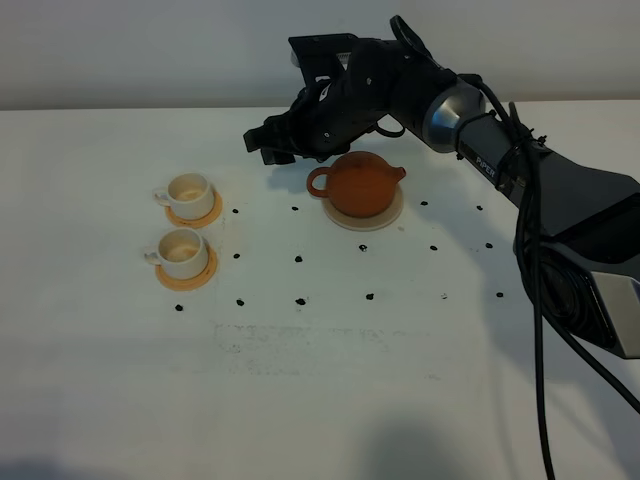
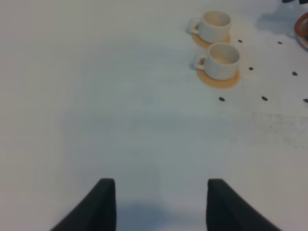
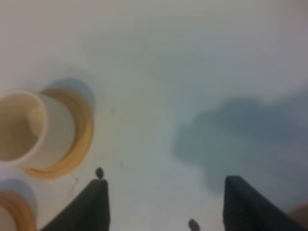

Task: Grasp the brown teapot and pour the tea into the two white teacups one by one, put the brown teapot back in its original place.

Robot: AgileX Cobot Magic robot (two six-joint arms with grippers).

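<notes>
The brown teapot (image 1: 360, 185) stands upright with its lid on, on the pale beige coaster (image 1: 372, 220), handle toward the left. The two white teacups (image 1: 188, 190) (image 1: 183, 252) sit on orange-tan coasters at the left; they also show in the left wrist view (image 2: 215, 25) (image 2: 222, 58). Their insides look cream; no dark tea shows. My right gripper (image 1: 268, 147) hovers just left of and behind the teapot's handle, open and empty (image 3: 166, 207); one cup (image 3: 24, 127) shows beside it. My left gripper (image 2: 161, 207) is open and empty over bare table, away from the cups.
The white table (image 1: 320, 380) carries a grid of small black dots (image 1: 299, 259). The right arm (image 1: 560, 190) reaches in from the right over the back of the table. An orange-tan coaster (image 1: 199, 213) lies under each cup.
</notes>
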